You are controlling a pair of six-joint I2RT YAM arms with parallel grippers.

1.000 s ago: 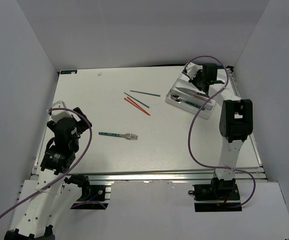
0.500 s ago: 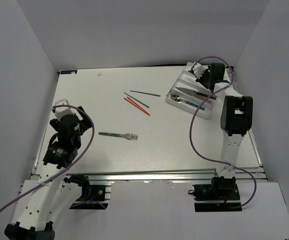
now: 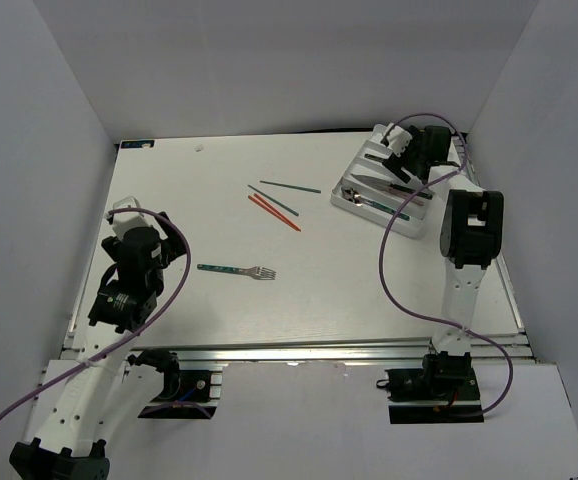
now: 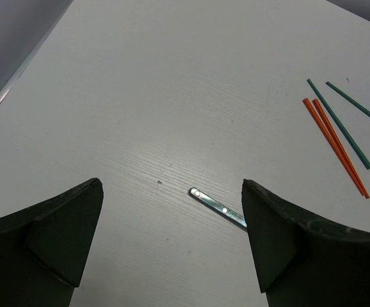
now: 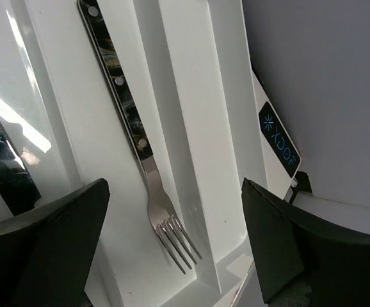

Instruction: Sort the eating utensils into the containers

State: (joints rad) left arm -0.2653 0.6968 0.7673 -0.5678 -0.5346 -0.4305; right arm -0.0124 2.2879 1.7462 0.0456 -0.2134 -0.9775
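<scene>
The white tray (image 3: 410,221) of long containers lies at the far right. My right gripper (image 3: 400,150) hovers open over its far end. Below the open jaws (image 5: 175,187), a fork with a dark handle (image 5: 140,150) lies loose in one slot beside a raised divider (image 5: 191,121). Other utensils (image 3: 374,186) lie in neighbouring slots. On the table, a green-handled fork (image 3: 237,270) lies mid-left, and red-orange chopsticks (image 3: 274,212) and green chopsticks (image 3: 290,186) lie further back. My left gripper (image 3: 145,240) is open and empty above the table, with the fork's handle (image 4: 217,207) near its right finger.
White walls close in the table on the left, back and right. A black label (image 5: 278,137) sits on the table just beyond the tray. The red-orange chopsticks (image 4: 335,144) and green chopsticks (image 4: 340,123) lie ahead and right of my left gripper.
My right gripper was shut and has opened, and the dark-handled fork now lies free in the tray slot. It also shifted toward the tray's far end. The left arm moved slightly forward and right.
</scene>
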